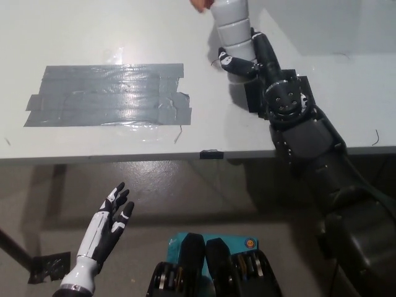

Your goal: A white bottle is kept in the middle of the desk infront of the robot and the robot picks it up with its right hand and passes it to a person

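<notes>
Now the black right hand (247, 59) grips the white bottle (232, 25) above the desk (93, 37), beside a person's fingertips (199, 5). Below the desk edge, the white left hand (111, 223) rests with fingers spread, holding nothing.

No readable text, label, brand or number anywhere: nothing legible on the white bottle (232, 28) held in the right hand (247, 59).

Steep head view over desk (93, 37)
</notes>
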You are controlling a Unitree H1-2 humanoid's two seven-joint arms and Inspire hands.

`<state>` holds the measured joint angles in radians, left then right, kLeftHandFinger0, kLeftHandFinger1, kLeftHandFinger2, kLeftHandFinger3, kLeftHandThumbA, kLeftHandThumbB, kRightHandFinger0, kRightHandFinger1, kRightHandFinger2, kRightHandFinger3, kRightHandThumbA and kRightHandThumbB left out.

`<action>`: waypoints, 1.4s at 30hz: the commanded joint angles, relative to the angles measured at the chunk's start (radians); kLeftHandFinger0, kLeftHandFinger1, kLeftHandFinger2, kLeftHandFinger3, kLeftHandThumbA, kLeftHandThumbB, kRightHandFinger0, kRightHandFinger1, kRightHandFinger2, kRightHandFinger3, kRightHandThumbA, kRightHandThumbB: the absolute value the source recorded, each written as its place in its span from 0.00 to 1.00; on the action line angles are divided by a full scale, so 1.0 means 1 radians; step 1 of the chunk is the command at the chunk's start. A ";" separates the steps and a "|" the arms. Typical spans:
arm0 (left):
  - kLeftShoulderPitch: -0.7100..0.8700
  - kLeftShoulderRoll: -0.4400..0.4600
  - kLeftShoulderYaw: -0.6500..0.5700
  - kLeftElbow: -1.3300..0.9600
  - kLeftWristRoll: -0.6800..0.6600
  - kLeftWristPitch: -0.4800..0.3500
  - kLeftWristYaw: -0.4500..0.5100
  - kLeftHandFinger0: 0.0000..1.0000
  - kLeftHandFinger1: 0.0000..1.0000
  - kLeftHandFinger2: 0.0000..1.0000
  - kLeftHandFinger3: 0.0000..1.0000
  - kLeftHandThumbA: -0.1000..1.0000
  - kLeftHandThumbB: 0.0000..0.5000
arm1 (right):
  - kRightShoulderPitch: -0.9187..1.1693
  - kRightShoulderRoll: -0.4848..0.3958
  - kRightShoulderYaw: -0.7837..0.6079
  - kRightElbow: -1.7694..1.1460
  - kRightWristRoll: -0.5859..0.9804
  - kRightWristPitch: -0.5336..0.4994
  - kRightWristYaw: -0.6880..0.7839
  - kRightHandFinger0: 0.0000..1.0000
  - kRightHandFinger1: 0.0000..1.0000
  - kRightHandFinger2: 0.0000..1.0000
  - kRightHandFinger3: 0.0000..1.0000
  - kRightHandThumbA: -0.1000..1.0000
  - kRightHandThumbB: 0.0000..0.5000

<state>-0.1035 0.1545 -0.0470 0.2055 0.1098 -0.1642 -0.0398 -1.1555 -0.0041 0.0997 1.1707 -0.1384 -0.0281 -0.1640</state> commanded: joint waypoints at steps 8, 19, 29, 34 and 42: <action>-0.016 0.009 0.003 -0.031 -0.017 -0.015 -0.019 0.87 1.00 1.00 1.00 0.85 0.04 | -0.101 0.021 0.013 0.037 -0.018 -0.068 -0.020 0.06 0.56 0.97 0.86 0.00 0.31; -0.019 0.010 0.007 -0.040 -0.015 -0.002 -0.024 0.87 1.00 1.00 1.00 0.85 0.09 | -0.081 0.006 0.042 0.033 -0.015 -0.101 0.112 1.00 1.00 1.00 1.00 0.65 0.96; -0.020 0.007 0.011 -0.034 -0.018 0.004 -0.023 0.88 1.00 1.00 1.00 0.87 0.13 | -0.026 -0.006 0.055 -0.073 -0.030 -0.116 0.086 1.00 1.00 1.00 1.00 0.85 1.00; -0.021 0.007 0.006 -0.033 -0.010 -0.007 -0.022 0.86 1.00 1.00 1.00 0.88 0.06 | 0.021 -0.014 0.041 -0.181 -0.051 -0.114 0.002 1.00 1.00 1.00 1.00 0.90 1.00; -0.028 0.013 0.009 -0.038 -0.021 -0.004 -0.032 0.86 1.00 1.00 1.00 0.82 0.00 | 0.253 -0.049 0.016 -0.745 -0.089 -0.010 0.022 1.00 1.00 1.00 1.00 0.95 1.00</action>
<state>-0.1105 0.1543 -0.0440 0.2012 0.1050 -0.1517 -0.0565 -0.9919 -0.0131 0.1349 0.8077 -0.1781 -0.0925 -0.1227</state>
